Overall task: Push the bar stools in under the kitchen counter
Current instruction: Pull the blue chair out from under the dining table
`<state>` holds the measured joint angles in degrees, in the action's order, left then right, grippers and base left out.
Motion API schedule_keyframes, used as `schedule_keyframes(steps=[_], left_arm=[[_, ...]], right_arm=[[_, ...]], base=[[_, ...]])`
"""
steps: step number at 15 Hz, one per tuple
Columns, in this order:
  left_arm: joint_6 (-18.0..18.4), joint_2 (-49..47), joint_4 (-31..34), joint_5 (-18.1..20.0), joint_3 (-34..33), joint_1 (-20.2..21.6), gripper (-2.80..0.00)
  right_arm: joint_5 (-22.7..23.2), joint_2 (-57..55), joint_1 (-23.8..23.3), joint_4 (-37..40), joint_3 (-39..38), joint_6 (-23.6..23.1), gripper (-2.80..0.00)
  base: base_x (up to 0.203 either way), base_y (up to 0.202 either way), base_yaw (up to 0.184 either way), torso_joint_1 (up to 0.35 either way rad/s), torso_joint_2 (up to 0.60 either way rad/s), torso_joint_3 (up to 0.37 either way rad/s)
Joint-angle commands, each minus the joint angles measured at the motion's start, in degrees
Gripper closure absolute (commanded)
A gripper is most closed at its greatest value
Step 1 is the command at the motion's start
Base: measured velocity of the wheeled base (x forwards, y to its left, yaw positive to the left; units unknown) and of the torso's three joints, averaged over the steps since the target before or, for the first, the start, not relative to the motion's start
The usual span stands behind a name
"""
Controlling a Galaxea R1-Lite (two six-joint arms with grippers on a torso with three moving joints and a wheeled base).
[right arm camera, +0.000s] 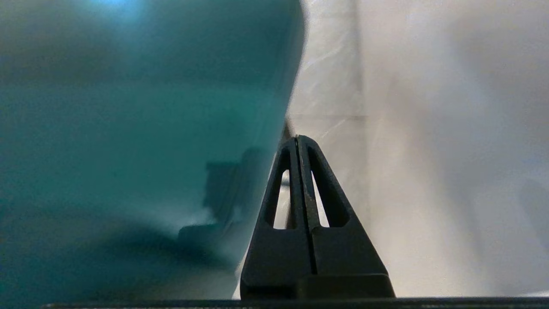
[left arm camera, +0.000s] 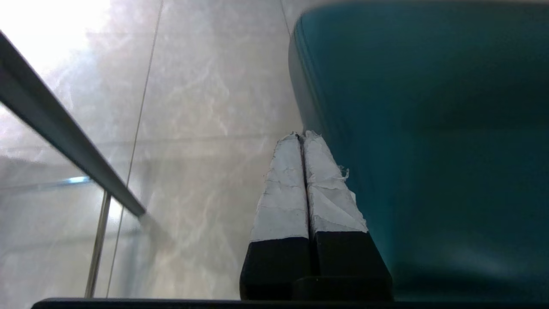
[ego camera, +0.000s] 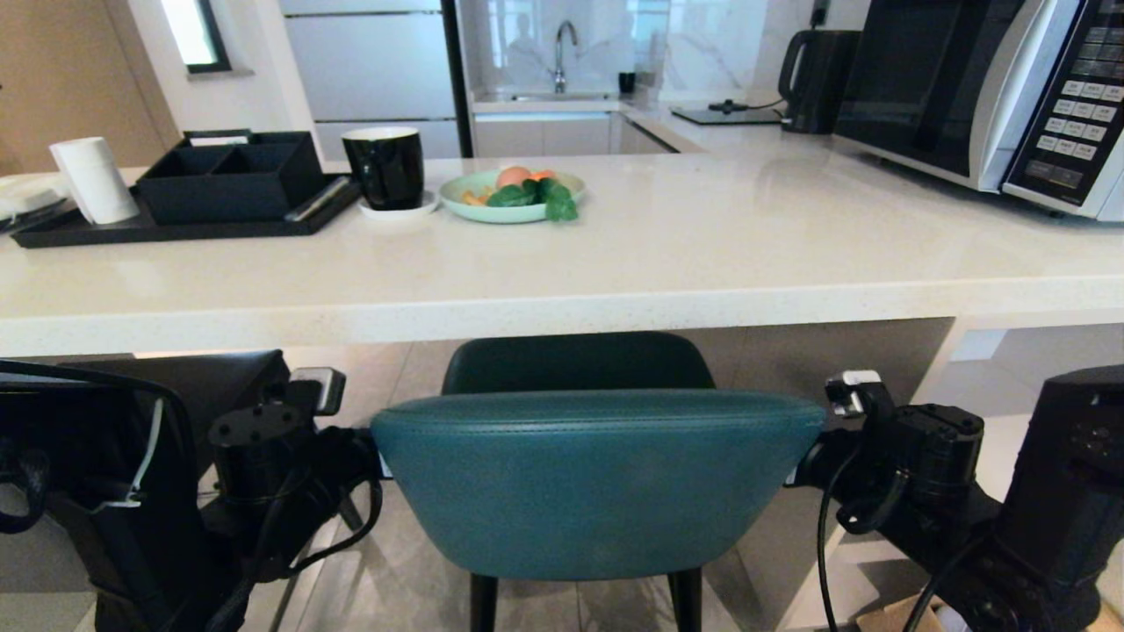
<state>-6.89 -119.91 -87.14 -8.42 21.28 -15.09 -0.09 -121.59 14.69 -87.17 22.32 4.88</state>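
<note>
Teal leather bar stool with a rounded curved back and thin black legs (ego camera: pixel 597 478) stands centred directly before the long white stone-like kitchen counter (ego camera: pixel 562 303). Its dark seat sits at the thick front edge of the slab, partly beneath the overhang; the curved backrest remains on the near side of the edge.

Left gripper (left arm camera: pixel 300 139): fingers pressed together, nothing between them. It is positioned at the stool back's left end, with one tape-wrapped finger (left arm camera: pixel 326 193) lying against the teal leather. A thin grey metal bar (left arm camera: pixel 68 141) crosses the tiled floor beyond it.

Right gripper (right arm camera: pixel 299 139): black fingers pressed together, nothing between them. It is positioned at the stool back's right end, just beside the leather; contact cannot be confirmed.

On the counter top, from left to right:
- white cylindrical cup (ego camera: pixel 95 180)
- black compartment tray (ego camera: pixel 211 189)
- black mug on a white saucer (ego camera: pixel 386 167)
- pale green plate of vegetables (ego camera: pixel 512 195)
- silver and black microwave oven (ego camera: pixel 992 88)

A black electric kettle (ego camera: pixel 817 79) stands behind
</note>
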Motion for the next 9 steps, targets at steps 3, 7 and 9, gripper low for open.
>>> schedule_keyframes(steps=[3,7,9], left_arm=[[0.02,-1.25,-0.52,-0.45,4.69,0.48,0.00],[0.12,-1.51,-0.52,-2.57,7.28,0.06,0.00],[0.12,-2.03,-0.52,-2.66,7.37,-0.30,0.00]], right_arm=[[-1.12,-2.37,-0.35,-0.49,4.97,-0.04,0.00],[-1.39,-3.04,-0.16,-0.49,8.31,0.04,0.00],[-1.44,-3.34,-0.18,-0.49,10.39,0.05,0.00]], base=[[0.000,0.000,0.000,0.000,0.00,0.000],[0.000,0.000,0.000,0.000,0.00,0.000],[0.000,0.000,0.000,0.000,0.00,0.000]])
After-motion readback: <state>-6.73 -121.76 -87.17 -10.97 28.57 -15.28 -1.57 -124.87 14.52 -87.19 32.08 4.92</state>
